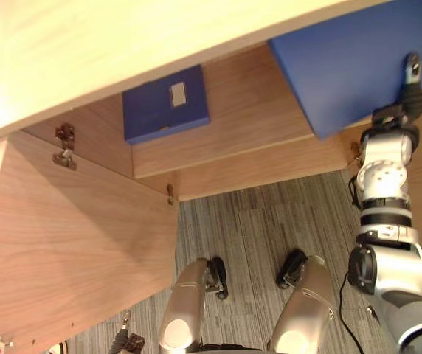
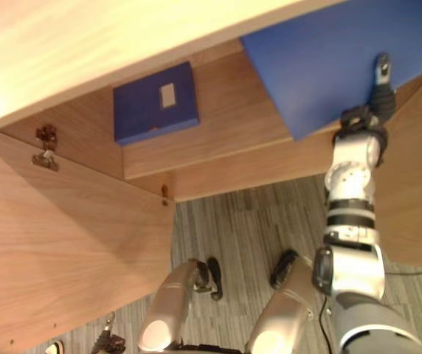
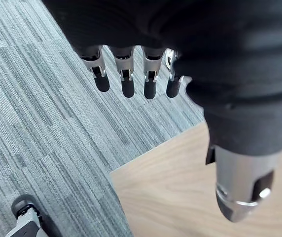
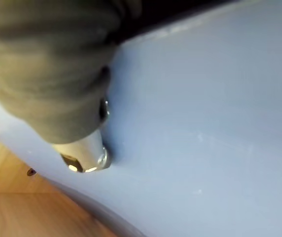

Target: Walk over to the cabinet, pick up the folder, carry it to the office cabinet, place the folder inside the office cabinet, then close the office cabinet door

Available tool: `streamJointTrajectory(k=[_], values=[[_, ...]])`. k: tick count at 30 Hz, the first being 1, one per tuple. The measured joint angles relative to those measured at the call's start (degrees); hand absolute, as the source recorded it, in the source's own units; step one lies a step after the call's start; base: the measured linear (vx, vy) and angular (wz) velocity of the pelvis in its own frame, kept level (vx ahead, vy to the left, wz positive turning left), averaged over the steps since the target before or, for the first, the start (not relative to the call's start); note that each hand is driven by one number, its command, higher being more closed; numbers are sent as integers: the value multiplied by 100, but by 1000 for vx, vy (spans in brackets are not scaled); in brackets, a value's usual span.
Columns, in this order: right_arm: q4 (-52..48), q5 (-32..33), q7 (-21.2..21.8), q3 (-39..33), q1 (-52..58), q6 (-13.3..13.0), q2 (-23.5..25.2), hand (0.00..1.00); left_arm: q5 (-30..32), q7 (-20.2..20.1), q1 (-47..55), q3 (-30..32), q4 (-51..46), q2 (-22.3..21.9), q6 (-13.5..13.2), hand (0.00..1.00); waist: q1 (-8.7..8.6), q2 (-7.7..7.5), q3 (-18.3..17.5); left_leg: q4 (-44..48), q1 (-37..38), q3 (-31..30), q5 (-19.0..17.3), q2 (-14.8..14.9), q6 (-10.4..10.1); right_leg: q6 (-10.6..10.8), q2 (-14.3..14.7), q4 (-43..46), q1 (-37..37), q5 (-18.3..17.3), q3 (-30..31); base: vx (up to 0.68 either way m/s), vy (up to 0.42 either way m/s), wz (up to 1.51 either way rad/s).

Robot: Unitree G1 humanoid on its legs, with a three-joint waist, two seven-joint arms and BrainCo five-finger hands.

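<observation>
We see the right hand clamped on the large blue folder. Its thumb presses flat on the blue face, and its other fingers are hidden behind. The folder is held tilted at the right side of the open office cabinet, partly under the cabinet's top panel. A smaller blue file lies inside the cabinet, at the back left. The cabinet's wooden door stands open on its left. Our left hand hangs relaxed, its fingers straight, over the grey carpet by the door's edge.
</observation>
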Motion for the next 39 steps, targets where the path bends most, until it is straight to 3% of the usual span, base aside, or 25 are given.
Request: streamJointTrajectory(k=[4, 7, 11, 13, 14, 20, 25, 34, 37, 39], values=[[217, 353, -354, 44, -919, -332, -148, 100, 4, 132, -126, 318, -85, 19, 57, 0, 9, -133, 95, 315, -701, -94, 35, -83, 10, -21, -228, 369, -626, -63, -5, -75, -33, 26], [887, 645, -593, 474, -1794, -427, -579, 100, 5, 188, -192, 476, -122, 27, 102, 0, -9, -186, 129, 359, -1094, -163, 164, -230, 21, -24, -408, 506, -989, -66, -3, -69, -34, 31], [1591, 1149, -734, 1411, -2704, -207, -962, 100, -1, 274, -285, 738, -122, 44, 147, 0, -16, -221, 153, 425, -1443, -277, 276, -327, -22, -3, -537, 713, -1298, -123, -8, -54, -60, 22], [1734, 1357, -717, 1683, -2915, -183, -904, 100, -3, 305, -316, 805, -165, 64, 148, 0, 13, -230, 160, 483, -1617, -350, 307, -340, -42, -15, -556, 836, -1446, -186, -8, -27, -88, 26], [1850, 1372, -715, 1875, -3015, -139, -904, 0, -3, 307, -332, 806, -185, 96, 149, 0, 44, -239, 165, 512, -1732, -392, 338, -342, -76, -22, -563, 910, -1546, -228, -8, -13, -100, 21], [2462, 1563, -727, 2704, -3175, 82, -898, 0, -182, 417, -428, 1027, -177, 183, 155, 0, 85, -245, 178, 1007, -2249, -689, 296, -449, -173, -98, -756, 1539, -1850, -558, 8, 15, -94, 30], [2566, 1724, -719, 2660, -3209, 112, -899, 0, -259, 424, -433, 1194, -152, 223, 229, 0, 206, -241, 204, 1626, -2617, -730, 106, -395, -177, -120, -760, 2035, -2200, -756, 245, 15, -66, 2], [2793, 1536, -517, 2640, -3208, 309, -900, 0, -254, 418, -564, 1254, -150, 255, 262, 0, 222, -225, 195, 1847, -2649, -608, 52, -119, -225, -60, -692, 2140, -2205, -813, 269, 1, -46, -5], [3078, 1428, -479, 2705, -3208, 486, -902, 0, -251, 412, -620, 1254, -153, 257, 262, 0, 236, -210, 185, 1850, -2558, -609, 44, -97, -211, -62, -667, 2118, -2103, -813, 253, 16, -49, -4], [3309, 716, -380, 2952, -3208, 875, -937, 0, -249, 370, -649, 1254, -155, 278, 263, 0, 249, -181, 165, 1830, -2454, -626, 37, -52, -200, -63, -615, 2051, -1949, -812, 186, 22, -44, -6]])
